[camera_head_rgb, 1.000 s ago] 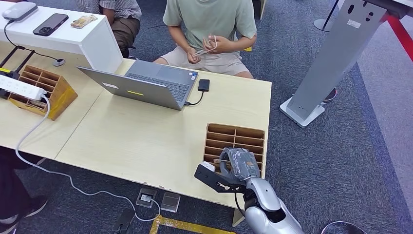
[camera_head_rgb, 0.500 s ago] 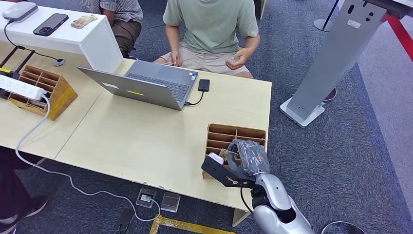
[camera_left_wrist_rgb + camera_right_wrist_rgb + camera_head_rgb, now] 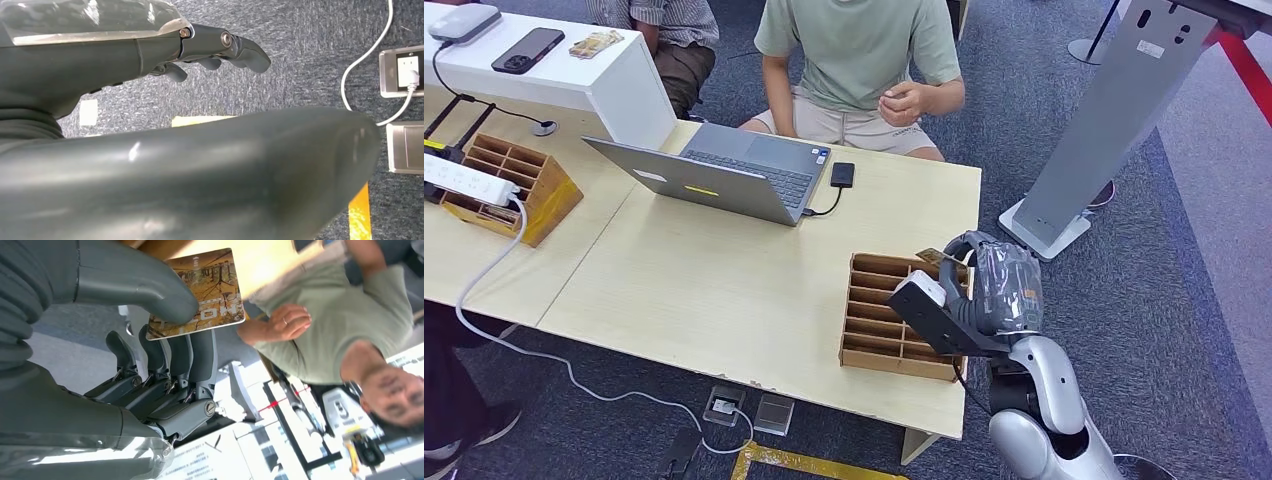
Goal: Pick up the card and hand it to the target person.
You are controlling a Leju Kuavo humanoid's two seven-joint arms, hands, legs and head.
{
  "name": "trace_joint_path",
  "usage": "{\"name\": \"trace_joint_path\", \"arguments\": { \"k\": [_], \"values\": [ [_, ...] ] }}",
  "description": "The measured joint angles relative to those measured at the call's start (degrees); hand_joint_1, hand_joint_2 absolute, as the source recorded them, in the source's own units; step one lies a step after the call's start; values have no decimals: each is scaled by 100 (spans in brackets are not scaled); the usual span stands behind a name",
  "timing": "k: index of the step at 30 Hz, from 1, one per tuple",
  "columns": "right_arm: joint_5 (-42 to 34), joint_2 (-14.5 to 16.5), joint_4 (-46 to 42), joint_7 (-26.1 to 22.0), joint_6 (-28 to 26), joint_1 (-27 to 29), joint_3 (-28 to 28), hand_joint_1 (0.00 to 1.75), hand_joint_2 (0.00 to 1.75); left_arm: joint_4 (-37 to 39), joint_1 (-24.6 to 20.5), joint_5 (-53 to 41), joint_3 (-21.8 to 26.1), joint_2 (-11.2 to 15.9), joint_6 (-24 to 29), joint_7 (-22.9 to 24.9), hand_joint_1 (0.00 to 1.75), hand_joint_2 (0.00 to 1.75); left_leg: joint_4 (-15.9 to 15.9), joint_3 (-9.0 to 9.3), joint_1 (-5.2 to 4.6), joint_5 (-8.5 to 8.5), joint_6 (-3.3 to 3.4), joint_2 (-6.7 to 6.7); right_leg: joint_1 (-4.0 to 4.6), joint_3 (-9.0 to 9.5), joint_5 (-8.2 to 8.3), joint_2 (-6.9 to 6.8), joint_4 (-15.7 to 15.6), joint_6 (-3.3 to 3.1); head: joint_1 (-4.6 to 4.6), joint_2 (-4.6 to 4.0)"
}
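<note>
Pickup complete: the right hand (image 3: 984,290), lower right of frame, pinches the card (image 3: 200,292) between thumb and fingers above the wooden organizer (image 3: 904,315). Handover to the seated person (image 3: 856,50), top centre, remains. Left hand (image 3: 215,50) holds nothing, fingers loosely curled.

An open laptop (image 3: 724,172) sits on the light wooden table (image 3: 704,290). A small black box (image 3: 842,174) lies just beside it. A phone (image 3: 528,49) rests on the white shelf (image 3: 614,85). A white power strip (image 3: 464,178) lies across a wooden box (image 3: 536,180).
</note>
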Motion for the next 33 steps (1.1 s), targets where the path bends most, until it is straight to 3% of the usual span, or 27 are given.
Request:
{"name": "trace_joint_path", "arguments": {
  "k": [4, 11, 17, 28, 31, 32, 33],
  "values": [
    [34, -14, 5, -201, -283, -105, -157, 132, 175, 0, -2, -32, -2, -1, -7, 19, 0, 0, 0, -1, 0, 0, 0, 0, 0, 1, 0, 0, 0, 0, 0, 0],
    [171, 102, 448, -646, -662, -623, -316, 148, 175, 0, -11, -89, -4, -2, -30, 19, 0, 0, 0, -3, 0, 1, 0, -1, 0, 2, 1, -1, 2, 0, -1, 0],
    [556, 344, 1212, -978, -1030, -1244, -341, 131, 175, 0, -28, -143, -21, -3, -82, -8, 0, 0, 0, -3, 0, 1, 0, -2, 0, 2, 1, -2, 3, 0, -1, 0],
    [1181, 855, 2709, -1096, -1587, -1835, -320, 134, 175, 0, -38, -207, -109, -6, -133, -115, 0, 0, 0, -4, 0, 1, 0, -3, 0, 1, 1, -2, 4, 0, -1, 0],
    [1292, 956, 3024, -1117, -1670, -1892, -314, 130, 175, 0, -36, -207, -117, -6, -129, -117, 0, 0, 0, -4, 0, 1, 0, -3, 0, 1, 1, -2, 4, 0, -1, 0],
    [1323, 989, 3116, -1116, -1684, -1906, -310, 121, 175, 0, -36, -208, -122, -6, -128, -117, 0, 0, 0, -4, 0, 1, 0, -3, 0, 1, 1, -2, 4, 0, 0, 0],
    [1347, 1020, 3203, -1117, -1694, -1920, -306, 91, 175, 0, -36, -208, -126, -6, -126, -117, 0, 0, 0, -4, 0, 1, 0, -3, 0, 1, 1, -2, 4, 0, 0, 0]
  ]
}}
